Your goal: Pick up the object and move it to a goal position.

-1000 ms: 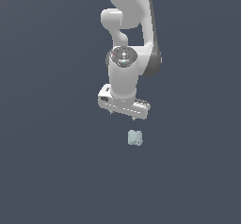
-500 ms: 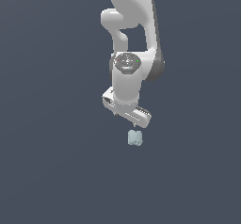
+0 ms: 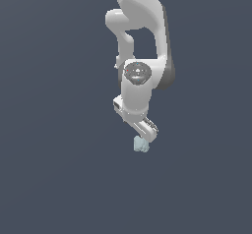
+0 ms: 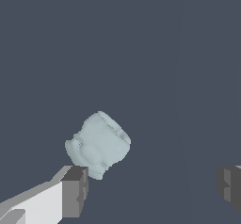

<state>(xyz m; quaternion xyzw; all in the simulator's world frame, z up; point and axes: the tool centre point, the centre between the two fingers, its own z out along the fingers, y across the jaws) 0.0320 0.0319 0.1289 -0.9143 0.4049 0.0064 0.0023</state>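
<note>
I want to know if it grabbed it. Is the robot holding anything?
No. The gripper is open, and the block sits by one finger, not pinched.

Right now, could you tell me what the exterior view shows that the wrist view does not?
Only the exterior view shows the white arm and the tool's body above the block. Only the wrist view shows the two grey fingertips spread wide, with the block off-centre, close to one of them. Both show the pale blue-grey block and the open tool, ungrasped.

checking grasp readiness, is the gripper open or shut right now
Open. In the wrist view the fingertips stand wide apart, and the object lies near one, ungripped.
</note>
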